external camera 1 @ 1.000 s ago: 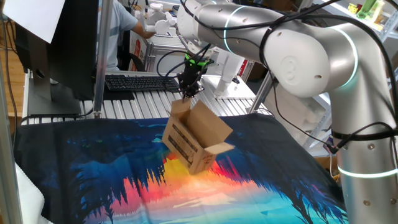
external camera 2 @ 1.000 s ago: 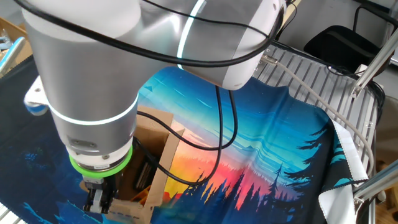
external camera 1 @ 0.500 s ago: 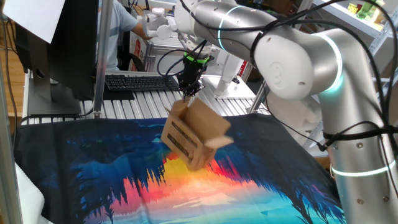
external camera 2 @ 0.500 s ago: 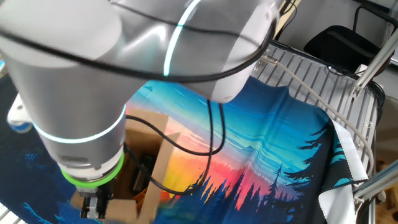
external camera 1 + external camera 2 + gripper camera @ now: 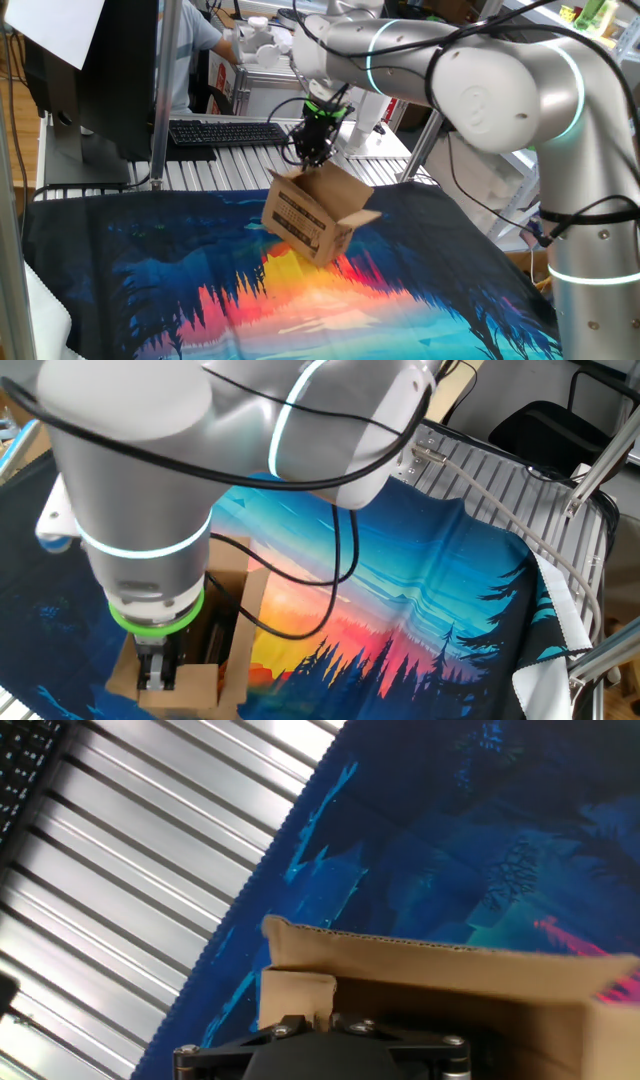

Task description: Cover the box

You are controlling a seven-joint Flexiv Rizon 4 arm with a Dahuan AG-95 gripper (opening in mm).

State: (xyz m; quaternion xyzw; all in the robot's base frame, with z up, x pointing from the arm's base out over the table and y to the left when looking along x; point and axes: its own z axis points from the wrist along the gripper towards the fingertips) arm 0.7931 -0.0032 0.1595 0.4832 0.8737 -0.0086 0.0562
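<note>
Small brown corrugated cardboard box (image 5: 315,215) w/ black print sits tilted on a blue-and-orange landscape-print cloth (image 5: 180,270), flaps up. Black two-finger gripper (image 5: 312,156) points down at its rear flap; can't tell if pinching or just touching. Risk: pushing the flap could tip or slide the light box

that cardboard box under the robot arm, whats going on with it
A single robot arm is working on the small cardboard box, which sits tilted on a colourful printed cloth. The claw points down at the box's rear top edge, right at one of its flaps. The box is not covered yet: its top is partly open and one flap juts out to the side.
</note>
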